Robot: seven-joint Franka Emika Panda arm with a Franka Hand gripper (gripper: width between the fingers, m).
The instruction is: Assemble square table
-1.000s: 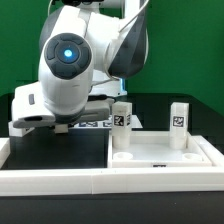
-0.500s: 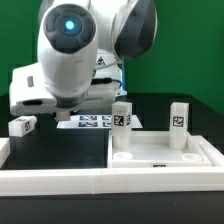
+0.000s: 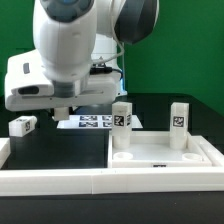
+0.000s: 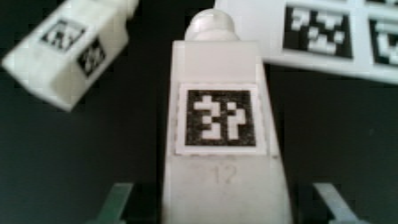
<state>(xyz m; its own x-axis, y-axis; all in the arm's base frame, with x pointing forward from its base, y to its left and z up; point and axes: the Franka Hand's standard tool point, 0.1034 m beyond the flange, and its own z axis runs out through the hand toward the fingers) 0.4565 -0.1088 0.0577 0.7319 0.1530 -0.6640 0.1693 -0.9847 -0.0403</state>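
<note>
In the wrist view a white leg (image 4: 217,110) with a black-and-white tag lies lengthwise between my fingers (image 4: 121,203), and my gripper (image 4: 228,205) is shut on it. A second loose leg (image 4: 71,45) lies on the black table just beyond it; in the exterior view this leg (image 3: 22,125) is at the left. In the exterior view my gripper (image 3: 63,112) hangs under the raised arm, with the held leg showing below it. The tabletop (image 3: 165,158) lies underside up at the right, with two legs (image 3: 122,126) (image 3: 179,122) standing upright on it.
The marker board (image 3: 90,122) (image 4: 329,30) lies flat on the table behind the gripper. A long white U-shaped border wall (image 3: 60,180) runs along the front, the left and the right of the table.
The arm has risen from near the table. The loose leg at the exterior view's left, partly hidden a second ago, now shows whole. The jaws keep the same width.
</note>
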